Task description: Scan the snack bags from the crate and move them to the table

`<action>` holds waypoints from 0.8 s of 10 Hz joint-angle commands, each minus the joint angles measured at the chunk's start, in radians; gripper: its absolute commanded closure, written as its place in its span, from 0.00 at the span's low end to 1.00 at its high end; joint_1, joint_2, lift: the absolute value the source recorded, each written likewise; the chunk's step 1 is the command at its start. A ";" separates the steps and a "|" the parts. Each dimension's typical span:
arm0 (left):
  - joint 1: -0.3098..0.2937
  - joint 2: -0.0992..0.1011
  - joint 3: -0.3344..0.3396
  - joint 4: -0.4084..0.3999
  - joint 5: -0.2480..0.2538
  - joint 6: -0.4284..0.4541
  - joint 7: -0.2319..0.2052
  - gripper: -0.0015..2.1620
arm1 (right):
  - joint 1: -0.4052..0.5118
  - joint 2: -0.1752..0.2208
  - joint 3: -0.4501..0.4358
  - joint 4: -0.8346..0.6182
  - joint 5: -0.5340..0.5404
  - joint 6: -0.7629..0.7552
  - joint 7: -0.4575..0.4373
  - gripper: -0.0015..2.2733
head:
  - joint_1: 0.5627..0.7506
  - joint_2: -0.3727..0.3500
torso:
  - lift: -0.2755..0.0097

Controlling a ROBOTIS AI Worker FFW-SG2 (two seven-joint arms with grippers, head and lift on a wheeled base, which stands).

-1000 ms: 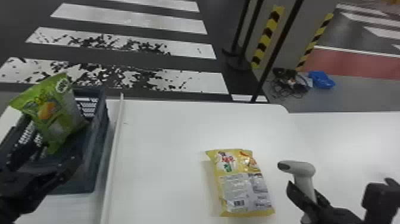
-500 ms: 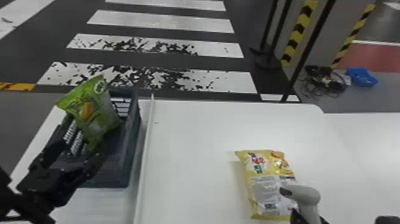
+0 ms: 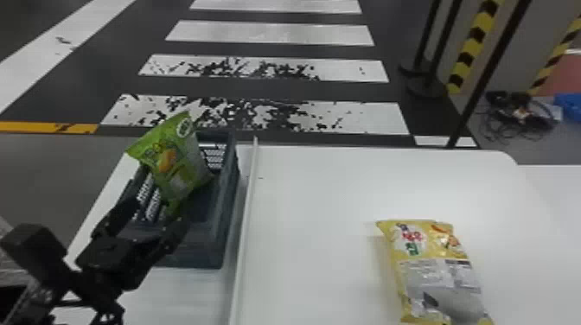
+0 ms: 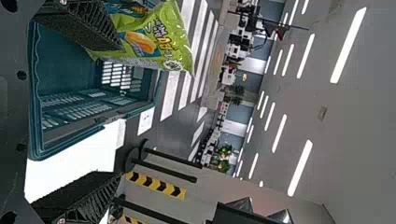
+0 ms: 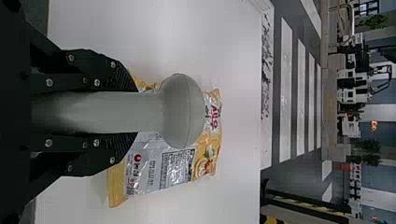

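Note:
My left gripper (image 3: 159, 212) stands open at the near side of the green snack bag (image 3: 173, 162), which rises tilted out of the dark crate (image 3: 231, 173). In the left wrist view the left gripper (image 4: 119, 112) has its fingers wide apart; the green bag (image 4: 161, 37) is beyond one of them. A yellow snack bag (image 3: 426, 250) lies on the white table, the grey scanner's head (image 3: 458, 302) over its near part. In the right wrist view, my right gripper (image 5: 133, 112) is shut on the scanner (image 5: 182, 112), above the yellow bag (image 5: 173, 168).
A raised white strip (image 3: 245, 216) runs along the table (image 3: 311, 207) between crate and yellow bag. Past the far edge, dark stands (image 3: 426, 82) and cables (image 3: 518, 114) are on the floor.
The head view has swung left. The left gripper has hardly moved, its fingers still wide apart. From beside the yellow bag, the scanner has come left and nearer, over it.

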 commanded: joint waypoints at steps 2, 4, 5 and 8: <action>0.000 0.003 0.004 0.002 0.011 -0.003 -0.007 0.02 | 0.001 -0.009 0.073 0.066 0.074 -0.094 -0.076 0.99 | 0.70 0.52 | 0.63; 0.000 0.007 0.008 -0.002 0.022 0.000 -0.013 0.02 | -0.010 -0.011 0.093 0.097 0.086 -0.115 -0.090 0.99 | 0.70 0.55 | 0.63; 0.000 0.007 0.008 -0.005 0.022 0.000 -0.016 0.02 | -0.017 -0.011 0.094 0.111 0.087 -0.121 -0.092 0.99 | 0.70 0.57 | 0.63; 0.006 0.009 0.013 -0.005 0.024 0.000 -0.018 0.02 | -0.028 -0.012 0.093 0.158 0.087 -0.164 -0.095 0.99 | 0.70 0.57 | 0.63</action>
